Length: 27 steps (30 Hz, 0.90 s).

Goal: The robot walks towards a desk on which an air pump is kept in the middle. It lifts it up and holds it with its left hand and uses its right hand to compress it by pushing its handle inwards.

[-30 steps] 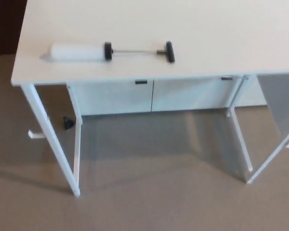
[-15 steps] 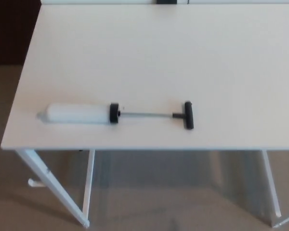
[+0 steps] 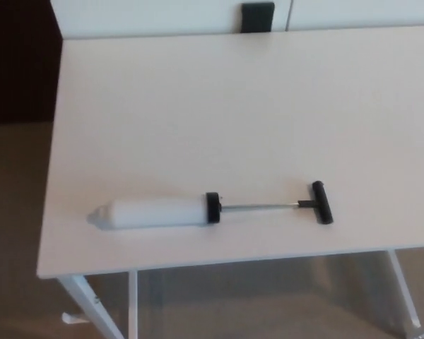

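neither robot hand shows in the head view, so can't tell whether they're wide, narrow or holding anything. no arm or forearm in frame either.

air pump lies flat on the desk, near the front edge, a bit left of centre of the visible top. long axis runs roughly left to right, almost parallel to the front edge.

pump parts, left to right:
- white barrel, nozzle end tapering to a blunt point at the far left
- black collar capping the barrel's right end
- thin metal rod pulled well out of the collar, so the pump sits extended
- black t-handle at the rod's end, crossbar set across the rod, slightly tilted

nothing touches the pump; it rests on the tabletop alone, untouched.

desk top is a pale plain surface. white legs show below the front edge at left, another white leg at right. brown carpet floor to the left and under the desk.

behind the desk's far edge: a white panel with a small black rectangular piece set against it, can't tell what it is. dark area at the top left corner, detail unreadable.
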Tool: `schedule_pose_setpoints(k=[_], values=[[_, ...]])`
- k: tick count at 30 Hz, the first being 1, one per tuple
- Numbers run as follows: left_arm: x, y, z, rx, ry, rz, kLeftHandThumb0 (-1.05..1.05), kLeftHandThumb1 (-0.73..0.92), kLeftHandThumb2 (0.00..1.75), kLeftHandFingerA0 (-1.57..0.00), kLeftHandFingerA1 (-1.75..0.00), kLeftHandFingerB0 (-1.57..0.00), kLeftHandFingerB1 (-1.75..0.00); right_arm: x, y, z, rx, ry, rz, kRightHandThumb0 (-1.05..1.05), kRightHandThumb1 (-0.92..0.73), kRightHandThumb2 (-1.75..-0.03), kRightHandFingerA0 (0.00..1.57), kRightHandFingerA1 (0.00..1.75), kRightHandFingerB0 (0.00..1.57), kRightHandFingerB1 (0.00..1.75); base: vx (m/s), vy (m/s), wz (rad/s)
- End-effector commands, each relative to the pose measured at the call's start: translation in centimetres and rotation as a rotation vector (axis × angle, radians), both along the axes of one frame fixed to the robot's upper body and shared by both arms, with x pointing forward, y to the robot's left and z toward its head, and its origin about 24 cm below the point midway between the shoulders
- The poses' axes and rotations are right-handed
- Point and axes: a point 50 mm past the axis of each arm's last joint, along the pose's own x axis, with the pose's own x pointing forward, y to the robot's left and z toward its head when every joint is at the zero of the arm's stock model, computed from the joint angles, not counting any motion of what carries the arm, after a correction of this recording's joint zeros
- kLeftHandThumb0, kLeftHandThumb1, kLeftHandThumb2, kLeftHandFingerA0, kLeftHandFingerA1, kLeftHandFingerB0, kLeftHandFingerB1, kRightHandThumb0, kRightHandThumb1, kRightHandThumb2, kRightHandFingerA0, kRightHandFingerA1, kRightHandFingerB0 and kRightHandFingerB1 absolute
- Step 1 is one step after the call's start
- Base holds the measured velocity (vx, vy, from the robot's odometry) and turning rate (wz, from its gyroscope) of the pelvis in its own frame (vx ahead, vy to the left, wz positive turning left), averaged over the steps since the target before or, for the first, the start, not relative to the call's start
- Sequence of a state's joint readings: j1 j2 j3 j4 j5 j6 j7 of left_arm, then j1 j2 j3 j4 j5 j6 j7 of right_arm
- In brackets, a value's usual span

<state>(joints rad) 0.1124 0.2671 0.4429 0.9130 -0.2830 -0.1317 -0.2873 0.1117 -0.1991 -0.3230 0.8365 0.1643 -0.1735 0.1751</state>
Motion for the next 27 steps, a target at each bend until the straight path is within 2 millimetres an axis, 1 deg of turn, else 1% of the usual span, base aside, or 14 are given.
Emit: schedule_pose_setpoints(k=[1, 2, 3, 20, 21, 23, 24, 25, 26, 27], values=[[-0.4, 0.2, 0.0, 0.006, 0.011, 0.009, 0.04, 0.40, 0.85, -0.22, -0.53, -0.29, -0.53, -0.2, -0.5, 0.2, -0.016, -0.001, -0.007, -0.14, -0.50, -0.93, 0.45, 0.61, 0.20, 0.50, 0.07, 0.071, 0.13], [-0.4, 0.2, 0.0, 0.005, 0.011, 0.012, 0.04, 0.40, 0.85, -0.22, -0.53, -0.29, -0.53, -0.2, -0.5, 0.2, -0.018, 0.000, -0.003, -0.14, -0.50, -0.93, 0.45, 0.61, 0.20, 0.50, 0.00, 0.000, 0.00], [-0.4, 0.3, 0.0, 0.002, 0.009, 0.010, 0.03, 0.41, 0.86, -0.21, -0.52, -0.27, -0.52, -0.2, -0.5, 0.2, -0.021, 0.002, -0.001, -0.16, -0.69, -0.60, 0.54, 0.42, 0.33, 0.34, 0.00, 0.000, 0.00], [-0.3, 0.2, 0.2, 0.008, 0.000, 0.003, 0.02, 0.39, 0.85, -0.22, -0.53, -0.27, -0.52, -0.2, -0.4, 0.1, -0.024, 0.007, -0.001, -0.16, -0.70, -0.60, 0.56, 0.43, 0.34, 0.34, 0.00, 0.000, 0.00], [-0.2, 0.2, 0.3, 0.008, -0.003, 0.006, -0.01, 0.60, 0.58, -0.35, -0.38, -0.34, -0.34, -0.1, -0.4, 0.2, -0.027, 0.006, 0.003, -0.17, -0.70, -0.60, 0.54, 0.42, 0.33, 0.34, 0.00, 0.000, 0.00], [0.0, 0.2, 0.4, 0.007, -0.007, 0.008, -0.01, 0.60, 0.58, -0.35, -0.38, -0.34, -0.34, -0.1, -0.4, 0.2, -0.031, 0.004, 0.011, -0.17, -0.70, -0.60, 0.54, 0.42, 0.33, 0.34, 0.00, 0.000, 0.00], [-0.1, 0.8, 1.3, -0.005, -0.069, 0.061, -0.01, 0.48, 0.92, -0.17, -0.52, -0.20, -0.50, -0.3, -0.2, 0.0, -0.027, 0.011, 0.006, -0.19, -0.68, -0.60, 0.52, 0.42, 0.34, 0.34, 0.00, 0.000, 0.00], [-0.2, 1.3, 2.0, -0.012, -0.116, 0.098, -0.01, 0.48, 0.92, -0.17, -0.52, -0.20, -0.50, -0.4, -0.1, -0.1, -0.023, 0.016, 0.003, -0.19, -0.68, -0.60, 0.52, 0.42, 0.34, 0.34, 0.00, 0.000, 0.00], [-0.2, 1.3, 2.0, -0.012, -0.116, 0.098, -0.01, 0.48, 0.92, -0.17, -0.52, -0.20, -0.50, -0.4, -0.1, -0.1, -0.023, 0.016, 0.003, -0.19, -0.68, -0.60, 0.52, 0.42, 0.34, 0.34, 0.00, 0.000, 0.00], [-0.3, 1.6, 2.5, -0.018, -0.148, 0.122, -0.01, 0.48, 0.92, -0.17, -0.52, -0.20, -0.50, -0.5, 0.0, -0.2, -0.021, 0.019, 0.001, -0.19, -0.68, -0.60, 0.52, 0.42, 0.34, 0.34, 0.00, 0.000, 0.00]])
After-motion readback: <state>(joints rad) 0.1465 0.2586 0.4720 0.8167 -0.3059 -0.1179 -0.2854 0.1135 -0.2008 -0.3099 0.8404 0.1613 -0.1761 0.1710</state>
